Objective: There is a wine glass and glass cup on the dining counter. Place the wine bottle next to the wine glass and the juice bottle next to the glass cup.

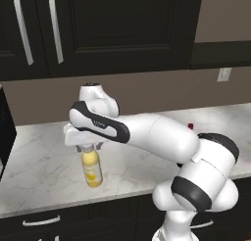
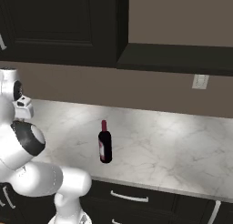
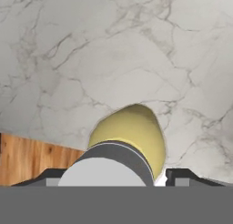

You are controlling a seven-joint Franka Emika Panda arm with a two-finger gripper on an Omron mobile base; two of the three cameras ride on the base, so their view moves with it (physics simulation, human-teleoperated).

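The juice bottle (image 1: 91,168) is clamped at its cap by the claw (image 1: 87,147), upright at the marble desk (image 1: 44,161) near its front edge — whether it is lifted cannot be told. A slip is judged possible, since only the narrow cap is held. One juice bottle and one wine bottle (image 2: 105,144) are counted.

Arm stretched out over the juice bottle, gripper pointing down.

From its base at the lower right of the left base view, the white arm reaches left, and its hand hangs straight above the juice bottle (image 1: 91,169). The gripper (image 1: 88,148) sits at the bottle's cap, a dark finger (image 3: 182,176) on either side of it; whether the fingers press the cap cannot be told.
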